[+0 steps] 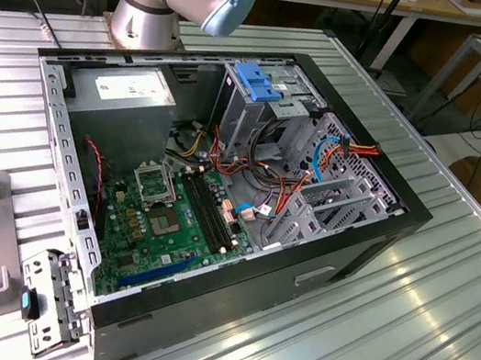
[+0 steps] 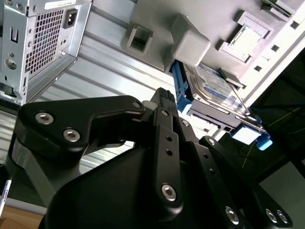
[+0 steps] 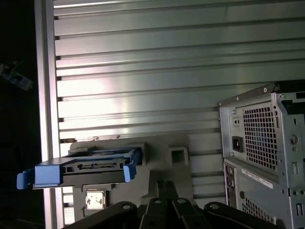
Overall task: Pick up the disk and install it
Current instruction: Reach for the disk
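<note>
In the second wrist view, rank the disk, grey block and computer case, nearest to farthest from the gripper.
1. Disk, just beside the gripper.
2. Grey block, at the disk's far end.
3. Computer case, well apart on the other side.

The exterior view looks steeply down, from mid-range, into the open computer case [image 1: 350, 246] on the ribbed tabletop [image 1: 399, 339]. Both wrist views (arm-mounted) face the disk [image 2: 214, 88] [image 3: 90, 171] at close range. They share the disk and the case's rear panel [image 2: 43, 38] [image 3: 262, 138].
</note>
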You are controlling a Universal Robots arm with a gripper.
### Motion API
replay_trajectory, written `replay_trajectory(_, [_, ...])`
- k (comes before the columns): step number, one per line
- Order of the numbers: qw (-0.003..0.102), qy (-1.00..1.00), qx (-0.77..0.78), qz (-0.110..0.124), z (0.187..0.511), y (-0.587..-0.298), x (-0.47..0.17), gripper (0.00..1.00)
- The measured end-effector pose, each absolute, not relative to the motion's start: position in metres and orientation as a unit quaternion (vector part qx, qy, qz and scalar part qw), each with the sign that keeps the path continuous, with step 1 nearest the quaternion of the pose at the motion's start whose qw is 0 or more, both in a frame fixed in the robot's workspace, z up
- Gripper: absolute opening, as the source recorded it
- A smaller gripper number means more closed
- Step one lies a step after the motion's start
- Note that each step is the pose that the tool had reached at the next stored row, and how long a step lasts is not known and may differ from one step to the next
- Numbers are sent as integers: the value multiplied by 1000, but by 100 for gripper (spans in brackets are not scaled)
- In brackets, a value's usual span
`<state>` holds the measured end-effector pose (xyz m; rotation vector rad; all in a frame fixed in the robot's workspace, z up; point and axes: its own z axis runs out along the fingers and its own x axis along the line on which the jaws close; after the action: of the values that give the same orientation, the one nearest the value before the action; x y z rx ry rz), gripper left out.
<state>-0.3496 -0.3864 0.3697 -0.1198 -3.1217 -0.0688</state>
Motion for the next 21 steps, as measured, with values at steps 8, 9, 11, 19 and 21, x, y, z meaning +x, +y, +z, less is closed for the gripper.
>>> replay_trajectory(8, [12, -999, -38, -22, 370, -386, -354, 11])
replay_trajectory(9, [12, -999, -38, -22, 370, -386, -354, 11])
replay_trajectory(11, [12, -999, -38, -22, 370, -386, -354, 11])
replay_trajectory(19, [12, -999, -33, -22, 370, -386, -354, 11])
replay_trajectory(21, [13, -999, -24, -22, 370, -385, -354, 11])
